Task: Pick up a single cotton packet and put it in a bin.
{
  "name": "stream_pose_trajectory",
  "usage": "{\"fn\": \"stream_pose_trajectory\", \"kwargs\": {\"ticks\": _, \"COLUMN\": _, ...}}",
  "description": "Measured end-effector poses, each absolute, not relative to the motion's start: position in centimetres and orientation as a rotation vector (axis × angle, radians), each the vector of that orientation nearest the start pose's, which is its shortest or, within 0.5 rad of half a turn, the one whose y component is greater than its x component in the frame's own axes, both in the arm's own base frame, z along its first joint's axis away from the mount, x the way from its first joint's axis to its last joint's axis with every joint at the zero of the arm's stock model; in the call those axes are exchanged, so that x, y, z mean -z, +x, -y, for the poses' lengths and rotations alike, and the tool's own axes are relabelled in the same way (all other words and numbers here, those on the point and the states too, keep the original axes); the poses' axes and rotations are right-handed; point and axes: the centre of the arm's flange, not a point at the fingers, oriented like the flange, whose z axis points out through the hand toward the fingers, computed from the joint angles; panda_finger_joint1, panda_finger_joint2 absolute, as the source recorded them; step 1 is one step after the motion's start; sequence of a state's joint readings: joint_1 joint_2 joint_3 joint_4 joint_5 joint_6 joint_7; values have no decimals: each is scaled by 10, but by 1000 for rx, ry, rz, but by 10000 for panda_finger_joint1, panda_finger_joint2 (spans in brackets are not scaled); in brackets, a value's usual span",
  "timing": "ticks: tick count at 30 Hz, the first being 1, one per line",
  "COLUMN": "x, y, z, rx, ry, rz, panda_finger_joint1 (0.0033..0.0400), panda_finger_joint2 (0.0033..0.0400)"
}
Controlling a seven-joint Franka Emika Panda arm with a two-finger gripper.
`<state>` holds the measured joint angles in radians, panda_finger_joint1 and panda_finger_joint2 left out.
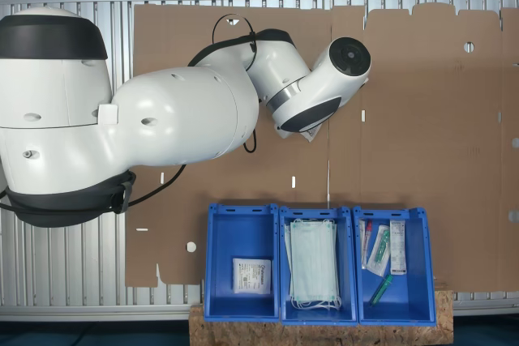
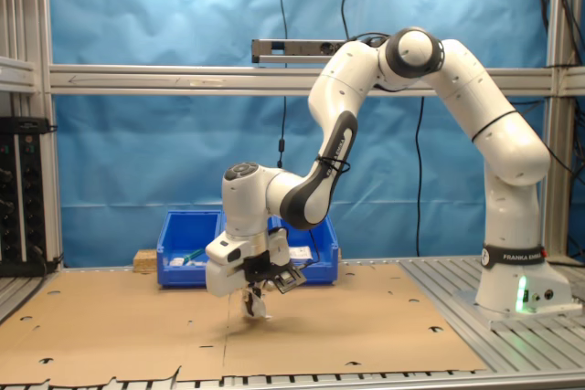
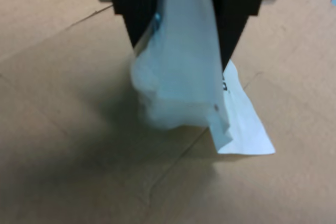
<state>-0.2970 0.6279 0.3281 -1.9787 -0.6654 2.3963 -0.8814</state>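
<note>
one cotton packet (image 3: 178, 82) hangs crumpled between the black fingers (image 3: 137, 3) of the tool (image 3: 181, 24), clamped by its upper part so the loose lower corner droops toward the cardboard sheet (image 3: 63, 145) on the table. in the second exterior view the tool (image 2: 253, 291) holds the packet just above the cardboard, apparently lifted clear so it can travel without dragging. farther off stand three blue bins in a row. in the first exterior view the bin (image 1: 241, 261) holding a white square packet (image 1: 251, 275) looks the likely destination, beside the mask bin (image 1: 318, 263) and the tube bin (image 1: 392, 263); the carry toward it seems not yet begun.
</note>
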Motion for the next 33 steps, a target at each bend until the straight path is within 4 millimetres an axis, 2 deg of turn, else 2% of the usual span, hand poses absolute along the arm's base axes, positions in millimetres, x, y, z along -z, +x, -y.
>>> {"fn": "stream_pose_trajectory", "kwargs": {"ticks": 5, "x": -157, "y": 592, "z": -17, "rx": -322, "ry": -2506, "rz": 2112, "panda_finger_joint1": 58, "panda_finger_joint2": 58}}
{"fn": "stream_pose_trajectory", "kwargs": {"ticks": 9, "x": -173, "y": 596, "z": -19, "rx": -297, "ry": -2523, "rz": 2129, "panda_finger_joint1": 58, "panda_finger_joint2": 58}}
{"fn": "stream_pose_trajectory", "kwargs": {"ticks": 16, "x": -212, "y": 601, "z": -19, "rx": -245, "ry": -2579, "rz": 2130, "panda_finger_joint1": 58, "panda_finger_joint2": 58}}
{"fn": "stream_pose_trajectory", "kwargs": {"ticks": 17, "x": -223, "y": 602, "z": -19, "rx": -230, "ry": -2596, "rz": 2125, "panda_finger_joint1": 59, "panda_finger_joint2": 59}}
{"fn": "stream_pose_trajectory", "kwargs": {"ticks": 33, "x": -302, "y": 593, "z": -11, "rx": -206, "ry": -2738, "rz": 1963, "panda_finger_joint1": 59, "panda_finger_joint2": 59}}
